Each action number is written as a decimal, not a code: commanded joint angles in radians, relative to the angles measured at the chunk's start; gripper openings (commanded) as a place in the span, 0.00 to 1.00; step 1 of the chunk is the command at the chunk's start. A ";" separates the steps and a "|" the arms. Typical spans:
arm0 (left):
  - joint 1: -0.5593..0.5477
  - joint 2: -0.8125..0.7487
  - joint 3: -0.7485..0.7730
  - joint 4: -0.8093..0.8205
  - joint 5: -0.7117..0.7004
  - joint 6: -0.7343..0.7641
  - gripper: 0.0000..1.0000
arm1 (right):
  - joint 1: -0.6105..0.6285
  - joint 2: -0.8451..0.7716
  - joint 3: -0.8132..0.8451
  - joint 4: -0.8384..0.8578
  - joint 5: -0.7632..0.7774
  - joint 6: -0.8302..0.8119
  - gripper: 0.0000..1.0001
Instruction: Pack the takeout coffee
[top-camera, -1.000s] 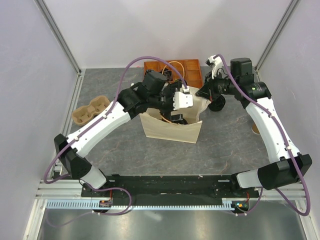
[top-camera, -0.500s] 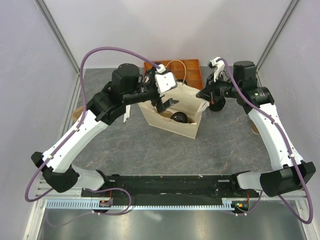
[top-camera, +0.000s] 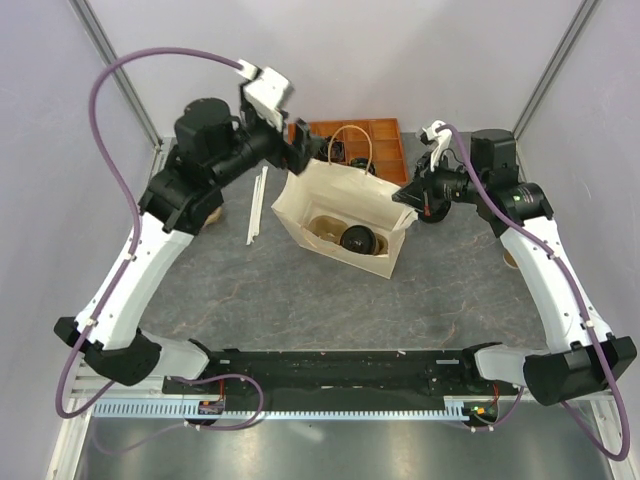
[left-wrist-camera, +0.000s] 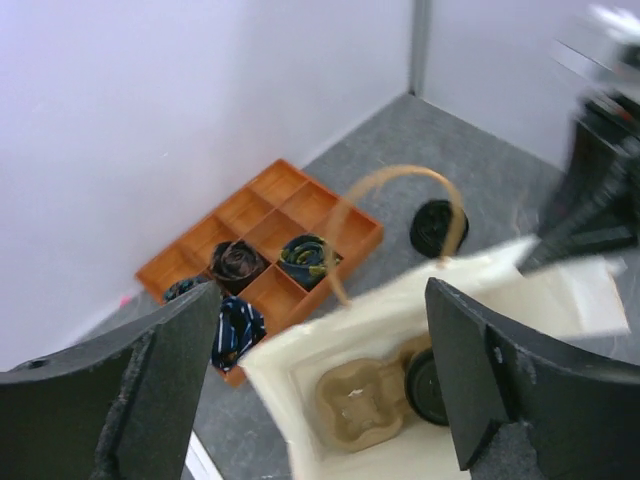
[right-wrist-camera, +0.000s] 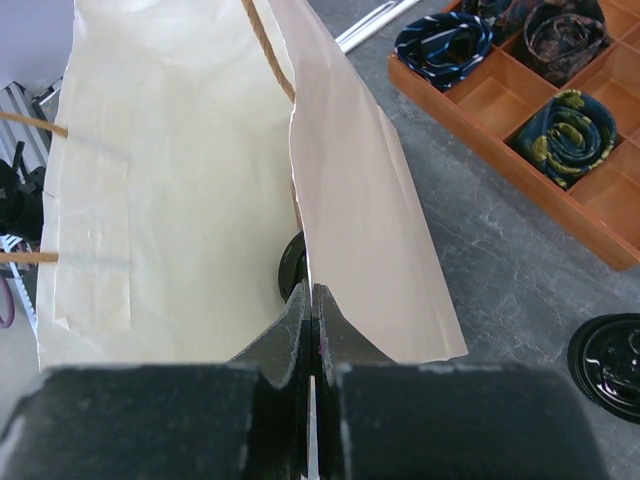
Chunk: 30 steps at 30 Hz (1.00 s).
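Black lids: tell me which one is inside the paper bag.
The lid on the takeout coffee, down in the paper bag, in the cup carrier. The other black lid lies on the table outside it.

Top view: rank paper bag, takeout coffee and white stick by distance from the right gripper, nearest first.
1. paper bag: touching; the right gripper is shut on its right-hand rim.
2. takeout coffee: inside the bag, black lid showing, toward the bag's right end.
3. white stick: flat on the table beyond the bag's left side.
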 joint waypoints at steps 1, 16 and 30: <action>0.171 0.037 0.071 -0.024 -0.086 -0.253 0.87 | 0.003 -0.043 -0.023 0.077 -0.062 -0.025 0.00; 0.448 0.169 -0.121 -0.193 0.115 -0.331 0.73 | 0.035 -0.081 -0.048 0.062 -0.050 -0.114 0.00; 0.475 0.298 -0.213 -0.276 0.122 -0.256 0.51 | 0.037 -0.103 -0.063 0.011 -0.039 -0.157 0.00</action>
